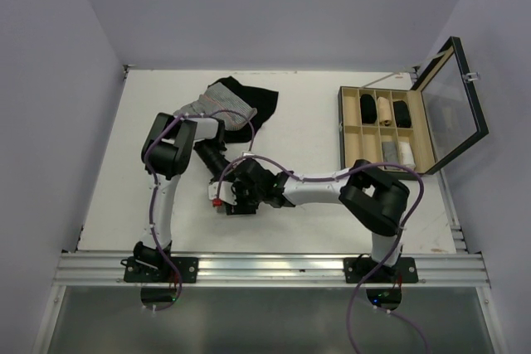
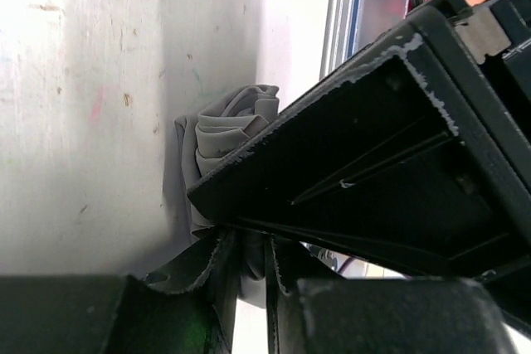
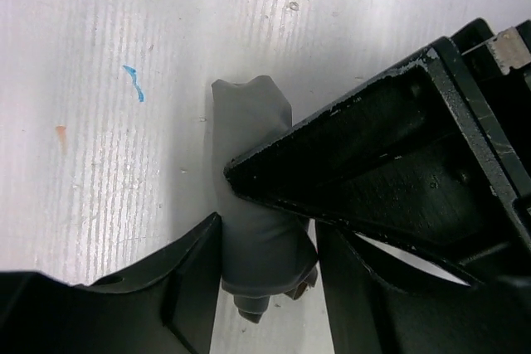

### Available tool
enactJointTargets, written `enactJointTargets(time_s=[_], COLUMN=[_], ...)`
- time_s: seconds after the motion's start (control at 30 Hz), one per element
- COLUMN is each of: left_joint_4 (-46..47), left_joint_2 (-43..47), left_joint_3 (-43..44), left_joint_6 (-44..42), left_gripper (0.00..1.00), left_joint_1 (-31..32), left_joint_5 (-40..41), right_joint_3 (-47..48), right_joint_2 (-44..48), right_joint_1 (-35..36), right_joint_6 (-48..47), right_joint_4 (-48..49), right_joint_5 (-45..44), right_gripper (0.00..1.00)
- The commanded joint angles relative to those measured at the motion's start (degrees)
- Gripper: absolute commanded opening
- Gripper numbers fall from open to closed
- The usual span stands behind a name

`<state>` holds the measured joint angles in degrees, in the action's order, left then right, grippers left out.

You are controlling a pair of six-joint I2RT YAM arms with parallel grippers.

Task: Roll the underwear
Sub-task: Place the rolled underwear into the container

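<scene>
The underwear (image 3: 249, 122) is a tight medium-grey roll lying on the white table. My right gripper (image 3: 267, 225) is closing on it, one finger on each side of the roll's near end. In the left wrist view the roll's coiled end (image 2: 228, 126) shows just beyond my left gripper (image 2: 249, 242). Its fingers stand close together with a fold of grey cloth pinched between them. In the right wrist view the left gripper reaches in from the right, its tip against the roll. From above, both grippers (image 1: 226, 181) (image 1: 232, 201) meet at mid-table and hide the roll.
A grey-and-white striped garment (image 1: 217, 101) and a black garment (image 1: 259, 101) lie piled at the back of the table. At the right stands an open compartment box (image 1: 348, 130) holding rolled items, its glass lid (image 1: 452, 101) raised.
</scene>
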<state>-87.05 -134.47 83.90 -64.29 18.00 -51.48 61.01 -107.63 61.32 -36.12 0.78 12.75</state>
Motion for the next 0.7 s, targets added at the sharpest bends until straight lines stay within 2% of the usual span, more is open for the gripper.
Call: enactJointTargets(time_s=[0.0,0.1,0.2,0.3,0.33,0.43,0.53,0.67], left_joint_4=[11.6,11.6,11.6,11.6,11.7,12.6,14.0,15.7], left_joint_2=[-2.9,-2.0,-1.2,-0.4,0.2,2.0,5.7,12.6], left_joint_3=[0.2,0.0,0.2,0.7,0.7,1.0,1.2,2.1], left_joint_6=[-4.6,-4.9,-5.0,-4.8,-4.8,-3.7,-2.2,-0.6], left_gripper=[0.21,0.24,0.26,0.30,0.30,0.32,0.34,0.43], left_joint_1=[0.5,0.4,-0.1,-1.0,-1.5,-3.1,-6.2,-11.2], left_joint_5=[7.2,6.9,6.5,5.9,5.4,4.8,4.5,2.4], right_joint_3=[3.0,4.9,4.5,3.2,2.5,0.3,-1.9,-2.9], right_joint_2=[-4.6,-6.8,-7.1,-6.3,-5.8,-3.4,0.6,6.6], right_joint_1=[-0.8,-1.4,-1.6,-1.6,-1.4,-0.9,-0.7,-0.8], right_joint_6=[1.8,2.7,2.7,3.4,3.6,3.8,3.8,5.2], right_joint_4=[-2.6,-6.6,-8.7,-9.9,-9.9,-11.1,-12.9,-15.1], right_joint_5=[5.8,7.3,8.2,9.4,9.7,10.0,10.4,10.5], right_gripper=[0.52,0.52,0.46,0.28,0.15,0.00,0.00,0.00])
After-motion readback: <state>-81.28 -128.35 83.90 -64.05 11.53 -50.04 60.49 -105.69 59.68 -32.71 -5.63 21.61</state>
